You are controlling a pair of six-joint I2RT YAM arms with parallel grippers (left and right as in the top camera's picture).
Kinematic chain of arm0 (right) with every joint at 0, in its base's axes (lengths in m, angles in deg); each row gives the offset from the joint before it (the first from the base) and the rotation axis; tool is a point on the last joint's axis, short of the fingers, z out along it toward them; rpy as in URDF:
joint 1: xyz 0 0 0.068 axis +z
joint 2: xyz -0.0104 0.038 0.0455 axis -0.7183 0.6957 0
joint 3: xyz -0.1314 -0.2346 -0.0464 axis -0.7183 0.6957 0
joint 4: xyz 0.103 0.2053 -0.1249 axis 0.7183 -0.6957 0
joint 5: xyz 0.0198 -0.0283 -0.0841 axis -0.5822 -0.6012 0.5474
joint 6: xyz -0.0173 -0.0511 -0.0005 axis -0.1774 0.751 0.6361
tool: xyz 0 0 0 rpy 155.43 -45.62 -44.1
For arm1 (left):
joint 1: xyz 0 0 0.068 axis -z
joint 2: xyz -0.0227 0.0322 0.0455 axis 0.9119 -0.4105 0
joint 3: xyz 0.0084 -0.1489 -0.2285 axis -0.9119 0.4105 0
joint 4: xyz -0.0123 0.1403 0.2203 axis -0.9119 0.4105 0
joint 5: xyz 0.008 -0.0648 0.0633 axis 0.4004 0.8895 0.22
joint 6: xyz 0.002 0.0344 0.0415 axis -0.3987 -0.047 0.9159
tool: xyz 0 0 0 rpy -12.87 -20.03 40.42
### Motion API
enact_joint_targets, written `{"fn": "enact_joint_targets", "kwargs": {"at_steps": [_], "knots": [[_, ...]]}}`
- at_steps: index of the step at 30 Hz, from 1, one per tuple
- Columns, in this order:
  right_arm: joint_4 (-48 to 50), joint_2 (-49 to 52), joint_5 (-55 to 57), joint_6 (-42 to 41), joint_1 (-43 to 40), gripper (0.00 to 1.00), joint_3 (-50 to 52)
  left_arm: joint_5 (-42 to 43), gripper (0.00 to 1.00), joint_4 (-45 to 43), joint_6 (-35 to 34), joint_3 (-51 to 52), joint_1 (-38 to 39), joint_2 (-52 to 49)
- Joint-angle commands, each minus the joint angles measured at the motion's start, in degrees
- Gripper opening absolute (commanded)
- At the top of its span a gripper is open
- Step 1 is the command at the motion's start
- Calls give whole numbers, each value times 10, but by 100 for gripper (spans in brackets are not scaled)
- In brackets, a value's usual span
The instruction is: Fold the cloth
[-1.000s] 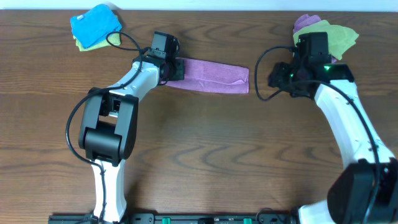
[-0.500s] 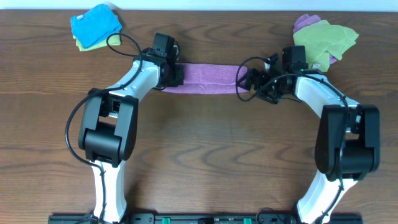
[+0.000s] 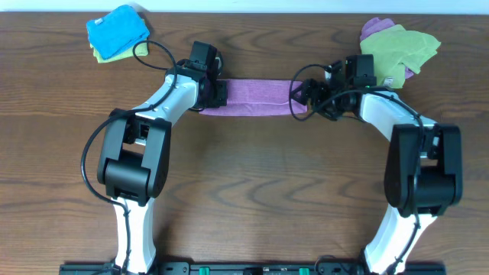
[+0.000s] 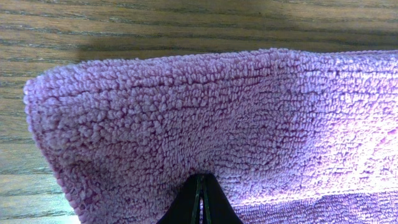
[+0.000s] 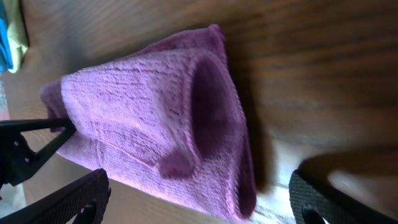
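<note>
The purple cloth (image 3: 256, 96) lies as a folded strip across the back middle of the wooden table. My left gripper (image 3: 216, 93) is shut on its left end; in the left wrist view the closed fingertips (image 4: 201, 193) pinch the fuzzy cloth (image 4: 205, 112). My right gripper (image 3: 299, 98) is at the cloth's right end, jaws open. In the right wrist view the open fingers (image 5: 199, 199) straddle the layered end of the cloth (image 5: 155, 118), apart from it.
A bright blue cloth over a lime-green one (image 3: 116, 30) lies at the back left. A lime-green cloth over a purple one (image 3: 399, 46) lies at the back right, just behind my right arm.
My right arm swung left from the back-right pile to the cloth's right end. The cloth strip has straightened and sits level. My left gripper kept its hold.
</note>
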State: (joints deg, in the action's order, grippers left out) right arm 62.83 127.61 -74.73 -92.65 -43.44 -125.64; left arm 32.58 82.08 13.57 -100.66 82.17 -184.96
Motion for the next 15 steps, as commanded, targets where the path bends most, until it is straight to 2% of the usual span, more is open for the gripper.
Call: {"fn": "enact_joint_targets", "kwargs": {"at_steps": [1,7,15], "knots": [[2,49,9,-28,17,93,4,-9,6,8,0,10,5,-10],[56,97,-8,-78,16,90,4,-9,6,7,0,10,5,-10],[-24,100,-1,-47,-37,88,4,-9,6,7,0,10,5,-10]]}}
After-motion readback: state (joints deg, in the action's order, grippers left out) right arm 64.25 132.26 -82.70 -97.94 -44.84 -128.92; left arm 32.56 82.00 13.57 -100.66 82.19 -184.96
